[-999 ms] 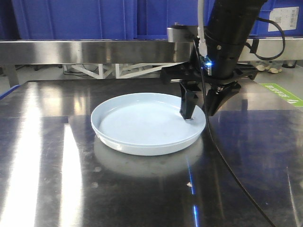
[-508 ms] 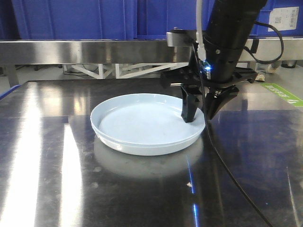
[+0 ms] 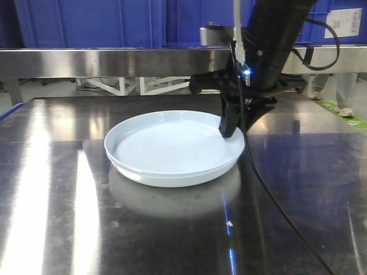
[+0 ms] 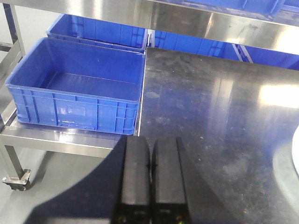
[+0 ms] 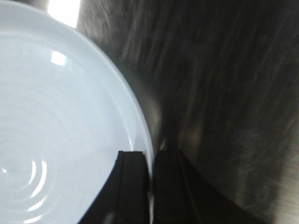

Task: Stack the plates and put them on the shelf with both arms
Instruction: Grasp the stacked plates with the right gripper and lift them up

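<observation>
Exterior front-facing view first: the right gripper (image 3: 235, 130) is clamped on the right-hand rim of the plate (image 3: 172, 150), one finger inside the well and one outside. The plate sits on the dark steel tabletop (image 3: 298, 189), in front of the shelf (image 3: 114, 61) rail. Whether a second plate lies under it, I cannot tell. Any writing? A white label (image 3: 344, 23) on the blue crates (image 3: 86, 23) up top carries print too small to read. The green floor marking (image 3: 330, 105) at the right shows white marks I can't make out either. Against a second ago, the fingers straddled the rim with a gap then and pinch it now. The plate has slid a little to the left, and the arm has gone with it. Over to the left wrist view: the left gripper (image 4: 150, 186) has its fingers pressed together, empty, hovering at the tabletop's near edge. An open crate (image 4: 74, 88) sits on a lower steel tier beside the tabletop. Right wrist view, and it's blurred: the plate's rim runs straight down between the two dark fingers, pale plate to the left, bare steel to the right.
</observation>
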